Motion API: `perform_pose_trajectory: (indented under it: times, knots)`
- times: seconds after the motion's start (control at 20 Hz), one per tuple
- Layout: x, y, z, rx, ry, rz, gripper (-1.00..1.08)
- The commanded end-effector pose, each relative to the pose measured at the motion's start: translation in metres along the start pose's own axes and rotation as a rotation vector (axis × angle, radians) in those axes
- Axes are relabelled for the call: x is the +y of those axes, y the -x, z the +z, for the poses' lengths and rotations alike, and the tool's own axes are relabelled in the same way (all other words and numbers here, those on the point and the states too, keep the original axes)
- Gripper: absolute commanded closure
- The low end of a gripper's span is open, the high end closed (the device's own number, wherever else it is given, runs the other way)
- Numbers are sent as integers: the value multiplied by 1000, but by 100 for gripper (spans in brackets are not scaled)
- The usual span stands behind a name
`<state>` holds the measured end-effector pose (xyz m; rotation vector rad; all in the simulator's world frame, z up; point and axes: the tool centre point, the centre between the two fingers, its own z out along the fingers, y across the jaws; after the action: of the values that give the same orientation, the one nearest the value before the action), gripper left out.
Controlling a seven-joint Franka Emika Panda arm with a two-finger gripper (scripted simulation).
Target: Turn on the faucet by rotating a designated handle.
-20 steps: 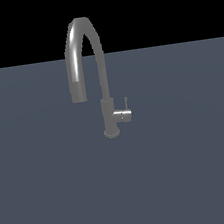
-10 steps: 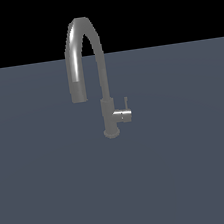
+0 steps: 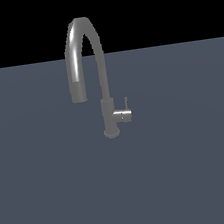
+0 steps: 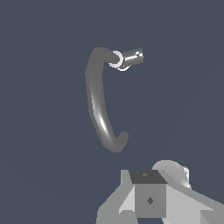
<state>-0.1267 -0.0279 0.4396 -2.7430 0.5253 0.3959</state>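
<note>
The fingers cannot be seen in either view, so their state is unclear. The faucet stands alone on the worktop, its handle pin upright and untouched; reaching and turning remain.

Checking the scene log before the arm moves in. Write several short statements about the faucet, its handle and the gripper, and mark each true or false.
1. The faucet stands upright on the grey surface. True.
2. The handle juts from the column toward the exterior view's left. False: it juts toward that view's right.
3. The gripper is clamped on the handle. False: the exterior view shows no gripper at the faucet.
4. The handle's thin pin points upward. True.
5. Water runs from the spout. False: none shows.
</note>
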Motion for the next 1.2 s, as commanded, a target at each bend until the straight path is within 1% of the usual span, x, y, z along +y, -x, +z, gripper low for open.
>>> perform_pose_trajectory:
  times: [0.0, 0.6, 1.15]
  knots:
    - [0, -16, 4, -39, -45, 46, 108]
    - [8, -94, 35, -235, -276, 275, 108]
    - [24, -162, 85, -439, -515, 509, 108]
